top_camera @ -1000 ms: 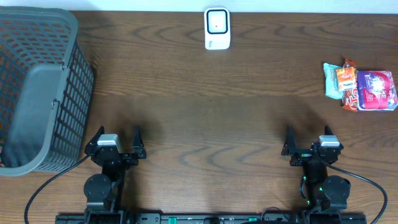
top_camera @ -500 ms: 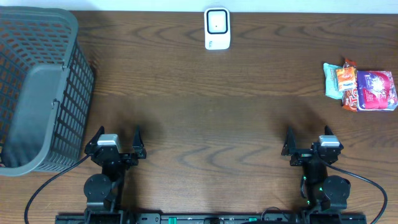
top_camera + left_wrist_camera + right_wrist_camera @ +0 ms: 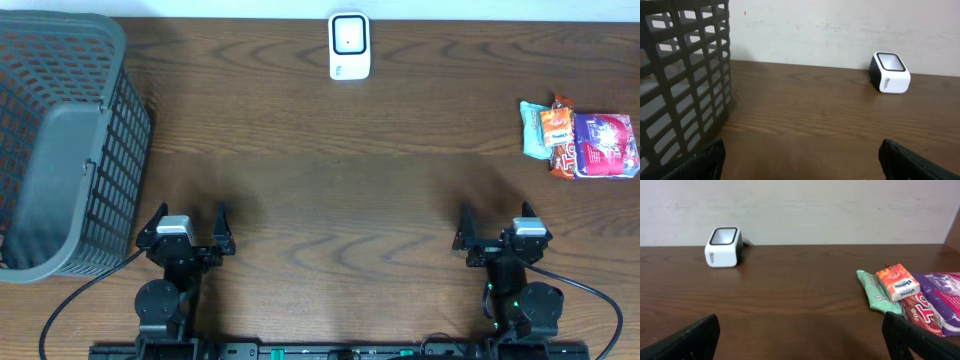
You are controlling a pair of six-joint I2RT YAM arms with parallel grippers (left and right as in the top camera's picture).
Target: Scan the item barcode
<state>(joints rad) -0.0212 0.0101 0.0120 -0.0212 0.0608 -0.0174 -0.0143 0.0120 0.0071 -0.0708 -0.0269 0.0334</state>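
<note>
Both grippers, left (image 3: pixel 190 222) and right (image 3: pixel 497 222), rest with jaws released. The snack packets (image 3: pixel 580 138) lie at three o'clock (scanner (image 3: pixel 349 45) at twelve); the right arm should grasp one flat, barcode exposed.

Basket (image 3: pixel 60 140) far left, scanner (image 3: pixel 349 46) centre-back, packets (image 3: pixel 580 140) right (table edge).

This looks like a mock shop checkout set up in a lab. A dark wood-grain table (image 3: pixel 330 170) stands against a plain off-white wall (image 3: pixel 840 30). On it sit a small white barcode scanner with a black-framed window (image 3: pixel 349 46), a grey plastic mesh shopping basket (image 3: pixel 60 140), and a pile of bright packaged snacks and tissues (image 3: pixel 580 138), like goods waiting at a till.
</note>
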